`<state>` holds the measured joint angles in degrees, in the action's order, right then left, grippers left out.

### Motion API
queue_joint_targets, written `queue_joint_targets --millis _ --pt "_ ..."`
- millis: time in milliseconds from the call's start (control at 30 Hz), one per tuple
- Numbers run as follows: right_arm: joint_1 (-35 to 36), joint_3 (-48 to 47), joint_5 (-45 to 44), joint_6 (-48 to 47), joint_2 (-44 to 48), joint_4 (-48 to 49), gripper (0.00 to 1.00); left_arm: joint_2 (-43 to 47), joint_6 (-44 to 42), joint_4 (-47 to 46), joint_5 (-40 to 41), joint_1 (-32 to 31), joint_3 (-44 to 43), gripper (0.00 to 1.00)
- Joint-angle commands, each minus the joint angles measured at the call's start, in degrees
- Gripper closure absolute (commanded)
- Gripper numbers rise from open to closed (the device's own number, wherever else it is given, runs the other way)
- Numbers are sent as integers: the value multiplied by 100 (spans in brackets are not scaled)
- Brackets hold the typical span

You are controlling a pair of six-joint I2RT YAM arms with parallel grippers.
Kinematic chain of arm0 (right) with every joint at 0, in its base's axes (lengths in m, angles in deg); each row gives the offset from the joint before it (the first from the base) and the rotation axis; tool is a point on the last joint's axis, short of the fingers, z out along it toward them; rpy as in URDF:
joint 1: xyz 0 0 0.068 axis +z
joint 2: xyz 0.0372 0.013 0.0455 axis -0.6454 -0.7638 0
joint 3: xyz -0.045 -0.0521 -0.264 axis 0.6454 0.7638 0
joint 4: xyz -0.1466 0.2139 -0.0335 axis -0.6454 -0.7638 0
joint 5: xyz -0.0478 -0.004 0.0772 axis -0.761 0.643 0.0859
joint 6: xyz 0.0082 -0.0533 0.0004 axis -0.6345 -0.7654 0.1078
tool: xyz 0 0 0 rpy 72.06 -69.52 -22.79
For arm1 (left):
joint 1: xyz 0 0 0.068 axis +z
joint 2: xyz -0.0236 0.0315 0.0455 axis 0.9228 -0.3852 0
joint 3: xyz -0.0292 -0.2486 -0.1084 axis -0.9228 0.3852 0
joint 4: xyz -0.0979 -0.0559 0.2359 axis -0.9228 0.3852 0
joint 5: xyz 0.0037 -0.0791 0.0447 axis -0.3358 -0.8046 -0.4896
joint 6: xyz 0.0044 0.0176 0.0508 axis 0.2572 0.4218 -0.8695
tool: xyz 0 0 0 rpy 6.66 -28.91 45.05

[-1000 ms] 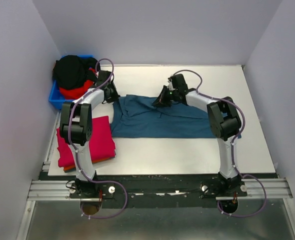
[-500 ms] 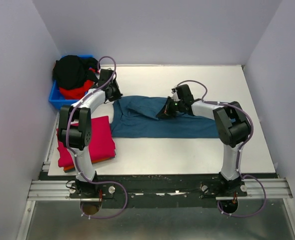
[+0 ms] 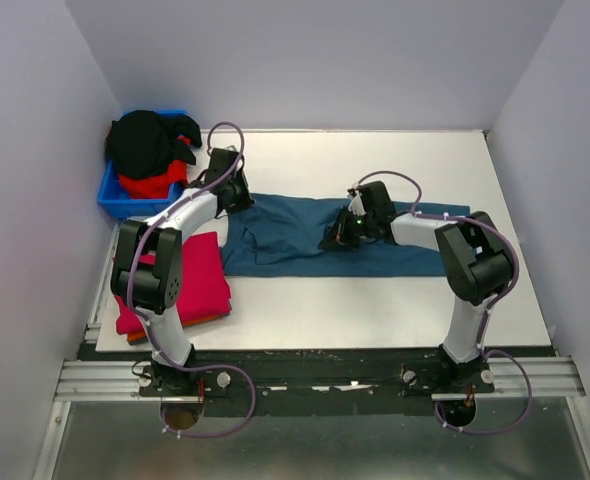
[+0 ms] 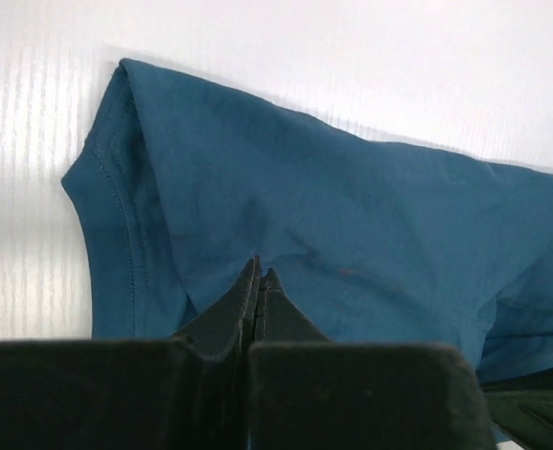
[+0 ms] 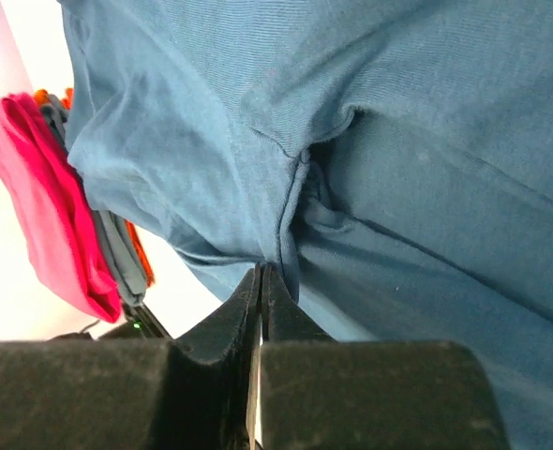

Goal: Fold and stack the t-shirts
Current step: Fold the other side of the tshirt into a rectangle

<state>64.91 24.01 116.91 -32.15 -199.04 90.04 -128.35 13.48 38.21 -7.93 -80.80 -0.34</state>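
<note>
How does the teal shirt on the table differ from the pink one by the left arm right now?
The teal shirt lies spread long across the table, creased and half folded; the pink shirt is a compact folded rectangle at the left edge. The left gripper is shut and empty above the teal shirt, and the right gripper is shut on it; neither grips the pink shirt. Both are plain cloth lying flat.

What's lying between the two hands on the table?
Only teal shirt cloth runs from the left hand to the right hand, clearest in the top view.
</note>
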Motion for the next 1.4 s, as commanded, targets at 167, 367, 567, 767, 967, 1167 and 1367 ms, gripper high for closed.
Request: queue_joint_targets --millis 167,367,567,767,967,1167,1367 --pt "43 97 -104 -615 390 -343 39 566 73 -337 214 -272 670 100" --pt "43 -350 9 -897 585 -449 36 119 -58 -145 320 -246 4 100" --pt "323 -800 -288 -958 357 -607 36 -865 -23 101 197 176 -884 100" --pt "754 -703 -491 -695 216 -186 50 -1631 -111 356 48 361 -1614 100" --pt "1395 -1212 -482 -624 -241 0 50 -2097 -146 480 91 475 -1896 100" --pt "1984 -1721 -1228 -870 -575 -579 53 -2115 -243 462 152 572 -1853 100" --pt "2406 -2354 -2282 -1178 -759 -1343 53 -1448 -304 173 188 598 -1440 99"
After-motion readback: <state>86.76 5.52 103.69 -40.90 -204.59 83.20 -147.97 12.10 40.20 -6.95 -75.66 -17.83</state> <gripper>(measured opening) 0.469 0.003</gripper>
